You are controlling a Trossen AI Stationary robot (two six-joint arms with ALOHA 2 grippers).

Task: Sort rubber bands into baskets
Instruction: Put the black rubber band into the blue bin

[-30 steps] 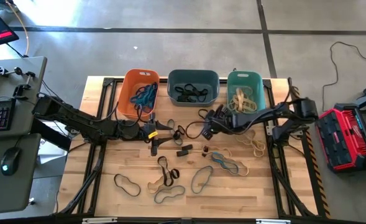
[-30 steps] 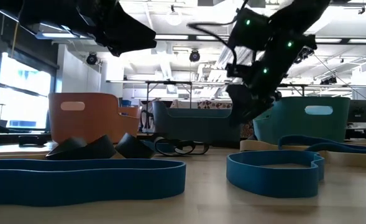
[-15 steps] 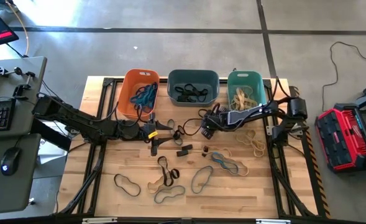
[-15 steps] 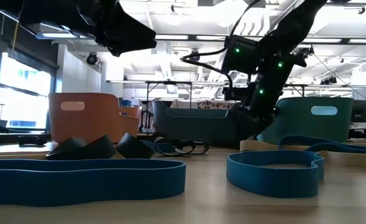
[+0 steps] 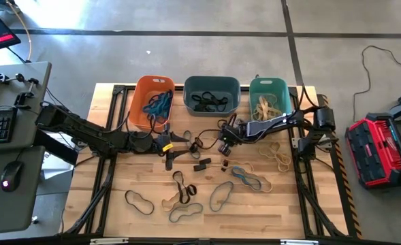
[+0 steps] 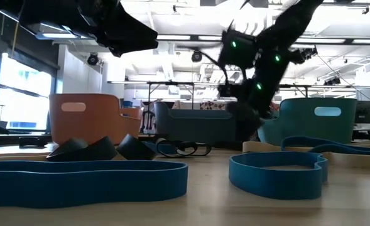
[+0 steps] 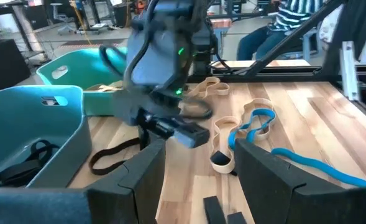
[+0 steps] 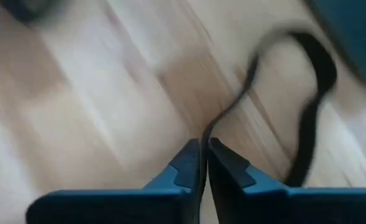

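Note:
Three baskets stand in a row at the table's far edge: orange [image 5: 152, 102], slate [image 5: 212, 95] and teal [image 5: 268, 99], each with rubber bands inside. My right gripper [image 5: 222, 145] is down at the table in front of the slate basket, pointing steeply down, shut on a black rubber band [image 8: 310, 93]. My left gripper [image 5: 180, 141] waits open above the table in front of the orange basket, nothing between its fingers [image 7: 139, 180]. It faces the right gripper [image 7: 170, 127]. My right gripper pinches one strand of the black band [image 8: 209, 134] between its two fingertips, coming steeply from above. The rest of the loop [image 8: 319, 68] runs away from the fingers, lying slack over the wooden table top.
Loose bands lie scattered over the table: blue ones [image 5: 220, 195] and black ones [image 5: 139, 202] near the front, tan ones [image 5: 278, 156] at the right, blue and tan ones [image 5: 249, 179] beside the right gripper. A person sits beyond the table [image 7: 294, 18].
My right gripper has sunk to the table and shifted a little toward its left and near side, tipping more steeply down. Its fingers have shut on the black band. My left arm has kept still.

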